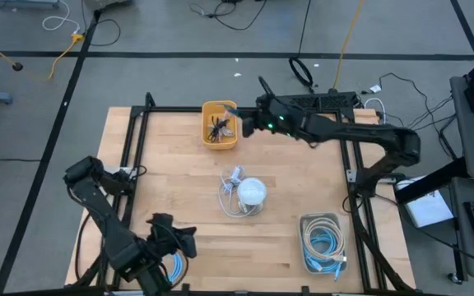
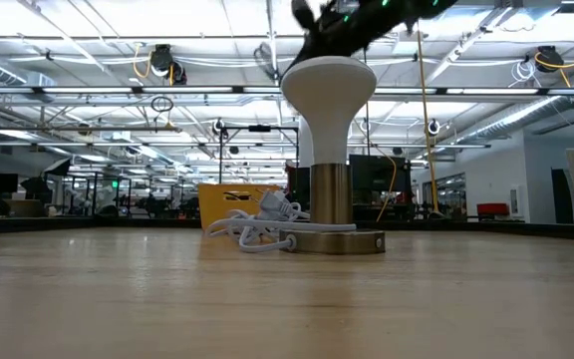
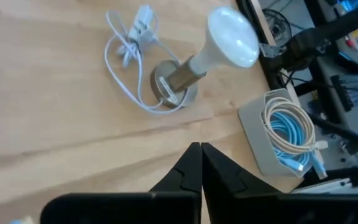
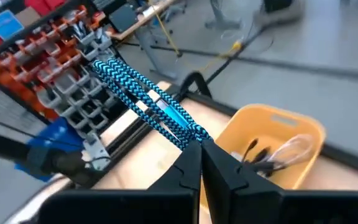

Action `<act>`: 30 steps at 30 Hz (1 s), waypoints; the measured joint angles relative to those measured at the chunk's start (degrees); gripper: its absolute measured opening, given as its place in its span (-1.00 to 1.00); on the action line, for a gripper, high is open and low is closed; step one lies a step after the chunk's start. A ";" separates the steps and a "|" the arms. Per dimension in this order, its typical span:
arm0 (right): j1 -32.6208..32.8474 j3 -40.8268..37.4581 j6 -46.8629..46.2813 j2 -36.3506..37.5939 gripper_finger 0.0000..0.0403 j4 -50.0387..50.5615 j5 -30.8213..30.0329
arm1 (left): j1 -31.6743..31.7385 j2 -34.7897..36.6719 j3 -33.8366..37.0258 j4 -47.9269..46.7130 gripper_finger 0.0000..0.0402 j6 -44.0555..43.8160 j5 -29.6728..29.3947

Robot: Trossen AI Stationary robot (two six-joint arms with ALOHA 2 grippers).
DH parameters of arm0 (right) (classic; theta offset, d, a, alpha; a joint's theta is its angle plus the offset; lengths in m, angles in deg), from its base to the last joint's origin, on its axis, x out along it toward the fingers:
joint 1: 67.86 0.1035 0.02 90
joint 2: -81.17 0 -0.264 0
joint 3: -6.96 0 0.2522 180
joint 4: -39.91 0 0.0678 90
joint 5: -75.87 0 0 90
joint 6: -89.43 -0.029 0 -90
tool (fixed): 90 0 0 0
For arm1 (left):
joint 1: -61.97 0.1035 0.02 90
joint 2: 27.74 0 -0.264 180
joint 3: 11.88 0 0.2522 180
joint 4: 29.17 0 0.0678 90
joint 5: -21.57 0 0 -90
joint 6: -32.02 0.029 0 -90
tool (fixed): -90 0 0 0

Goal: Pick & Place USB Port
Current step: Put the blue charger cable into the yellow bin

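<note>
Holding blue-black braided cable [image 4: 151, 106], right gripper [image 4: 201, 149] was clamped on it above yellow plastic bin [image 1: 219, 123], upper centre of frame. Left gripper [image 3: 201, 155] closed, empty, lower left. Transport step, judged; next: lower, release.

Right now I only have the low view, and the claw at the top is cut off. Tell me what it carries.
Observer: That is the right claw, shut on a blue-and-black braided cable.
Operator: Say where it is over the table.
Observer: At the yellow bin, over the edge that faces the right arm.
Operator: Report the left claw.
Observer: The left claw is shut on nothing, at the bottom left of the table in the high view.
</note>
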 joint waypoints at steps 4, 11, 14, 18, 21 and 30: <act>-1.55 0.00 -9.24 -4.72 -1.00 -5.40 4.89 | 0.31 3.14 0.00 -4.44 -0.95 1.63 0.36; -1.20 0.04 -34.50 -10.29 -1.00 -13.74 10.48 | 2.43 8.34 0.00 -8.29 -0.97 8.65 0.07; -1.22 0.04 -43.49 -11.64 -1.00 -16.14 8.84 | 3.16 9.97 0.00 -8.19 -0.98 12.00 -0.91; -2.17 0.02 -53.62 -12.35 -1.00 -21.42 2.09 | 4.43 11.47 0.00 -8.19 -0.93 15.15 -1.49; -4.49 0.12 -54.48 -12.15 -1.00 -19.59 -1.60 | 5.05 11.84 0.00 -7.97 -0.95 16.49 -1.51; -9.00 0.09 -50.74 -12.18 -1.00 -12.95 0.11 | 5.97 11.85 0.00 -7.86 -0.92 17.95 -0.68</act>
